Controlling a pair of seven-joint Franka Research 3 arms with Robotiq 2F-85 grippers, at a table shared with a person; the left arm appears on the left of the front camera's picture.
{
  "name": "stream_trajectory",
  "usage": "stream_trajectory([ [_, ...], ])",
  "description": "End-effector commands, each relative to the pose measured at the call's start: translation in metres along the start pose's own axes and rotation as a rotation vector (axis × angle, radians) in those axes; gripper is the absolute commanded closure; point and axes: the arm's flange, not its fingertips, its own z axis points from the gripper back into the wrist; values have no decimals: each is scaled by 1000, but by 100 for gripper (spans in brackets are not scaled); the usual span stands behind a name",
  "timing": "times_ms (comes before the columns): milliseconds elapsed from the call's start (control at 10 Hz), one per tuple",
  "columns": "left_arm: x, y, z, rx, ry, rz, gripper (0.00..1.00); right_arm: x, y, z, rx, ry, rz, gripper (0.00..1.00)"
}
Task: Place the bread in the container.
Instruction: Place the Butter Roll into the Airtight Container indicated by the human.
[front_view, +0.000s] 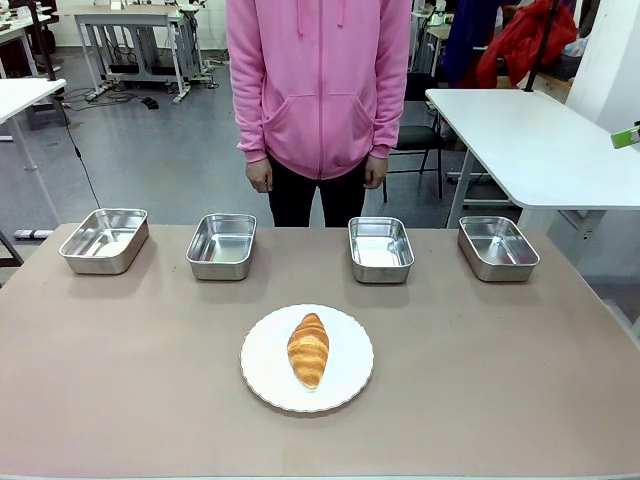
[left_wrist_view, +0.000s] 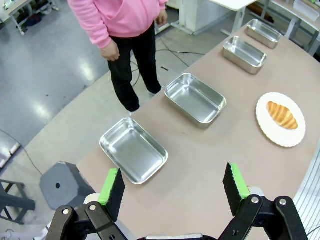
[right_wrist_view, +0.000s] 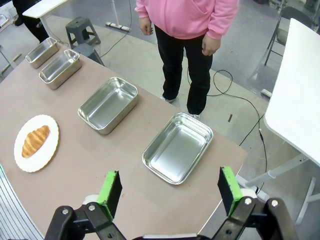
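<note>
bread (front_view: 308, 349) on the white plate (front_view: 350, 388), toward the near edge of the table (front_view: 520, 390), midway along | I judge it light, soft, flaky, easily crushed | I'd pinch gently across its thick middle | my left gripper (left_wrist_view: 173, 187) and right gripper (right_wrist_view: 170, 190): fingers spread wide, holding nothing

bright even overhead light, soft shadows, glints on steel trays (front_view: 381, 250)

Workshop rm: glossy grey floor (front_view: 150, 150), even light, soft glare.
Brown work table (front_view: 500, 400) near. White desk (front_view: 540, 140) far right w/ black chair (front_view: 415, 135) beside it. White bench (front_view: 125, 15) on metal legs far left. Black cable (front_view: 80, 165) trails over floor at left. Grey step stool (right_wrist_view: 82, 30) by work table's left end.
</note>
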Motion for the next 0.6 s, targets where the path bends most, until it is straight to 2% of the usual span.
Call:
stream_trajectory([
  [0, 1, -1, 1, -5, -7, -7, 0, 0, -3, -1, 10, -27, 12, 0],
  [500, 1, -1, 1, -5, -7, -7, 0, 0, -3, -1, 10, -27, 12, 0],
])
